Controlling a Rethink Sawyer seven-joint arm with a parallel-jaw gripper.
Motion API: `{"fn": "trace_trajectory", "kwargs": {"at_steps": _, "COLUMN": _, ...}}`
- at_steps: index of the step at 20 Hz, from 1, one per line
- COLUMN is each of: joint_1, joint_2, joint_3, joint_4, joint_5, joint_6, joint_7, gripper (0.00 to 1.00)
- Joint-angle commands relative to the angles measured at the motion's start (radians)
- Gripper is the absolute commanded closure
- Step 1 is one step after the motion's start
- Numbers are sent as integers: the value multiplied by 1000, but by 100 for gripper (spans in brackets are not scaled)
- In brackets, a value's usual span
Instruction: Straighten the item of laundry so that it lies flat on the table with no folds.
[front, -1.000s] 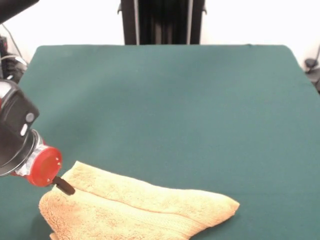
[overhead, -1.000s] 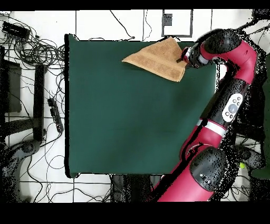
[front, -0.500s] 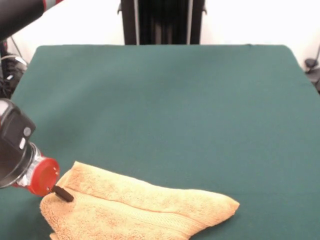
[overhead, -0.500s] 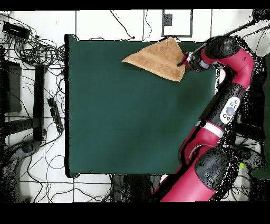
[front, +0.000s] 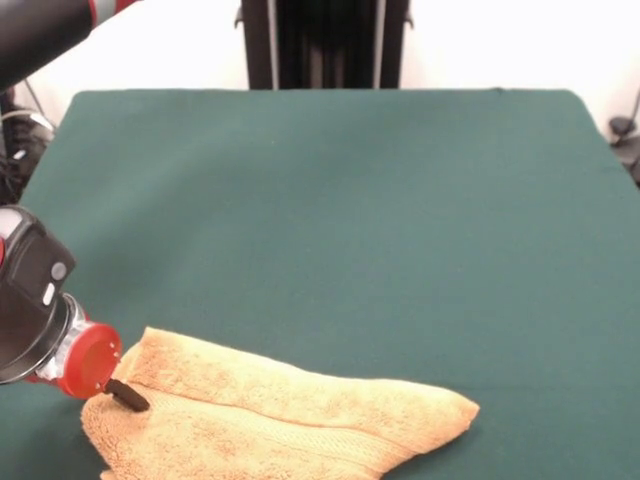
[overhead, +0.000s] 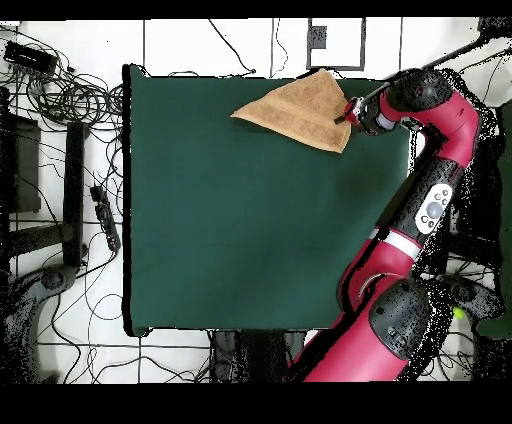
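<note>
The item of laundry, an orange-yellow terry towel, lies folded over itself near the front left of the green table, with a hemmed fold line along its length. Its lower part runs off the bottom of the front view. My gripper, below a red disc on the black wrist, touches the towel's left end where the fold begins. In the overhead view the towel sits at the table's upper right corner, and the gripper meets its right edge.
The red arm curves up along the table's right side in the overhead view. Cables and stands clutter the floor left of the table. The towel lies close to the table's edge.
The gripper has dropped lower and slid slightly left along the towel's left end. The arm's upper links have shifted. The towel keeps the same shape and place.
</note>
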Motion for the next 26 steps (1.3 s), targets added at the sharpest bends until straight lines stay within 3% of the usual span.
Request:
{"fn": "trace_trajectory", "kwargs": {"at_steps": 1, "joint_1": 40, "joint_2": 77, "joint_3": -32, "joint_4": 58, "joint_5": -26, "joint_6": -281, "joint_7": -238, "gripper": 0}}
{"fn": "trace_trajectory", "kwargs": {"at_steps": 5, "joint_1": 26, "joint_2": 69, "joint_3": -74, "joint_4": 103, "joint_5": 32, "joint_6": -331, "joint_7": -205, "gripper": 0}}
{"fn": "trace_trajectory", "kwargs": {"at_steps": 18, "joint_1": 38, "joint_2": 65, "joint_3": -107, "joint_4": 101, "joint_5": 79, "joint_6": -349, "joint_7": -170, "gripper": 0}}
{"fn": "trace_trajectory", "kwargs": {"at_steps": 19, "joint_1": 40, "joint_2": 64, "joint_3": -112, "joint_4": 99, "joint_5": 86, "joint_6": -351, "joint_7": -171, "gripper": 100}}
{"fn": "trace_trajectory", "kwargs": {"at_steps": 26, "joint_1": 42, "joint_2": 63, "joint_3": -125, "joint_4": 99, "joint_5": 103, "joint_6": -353, "joint_7": -173, "gripper": 100}}
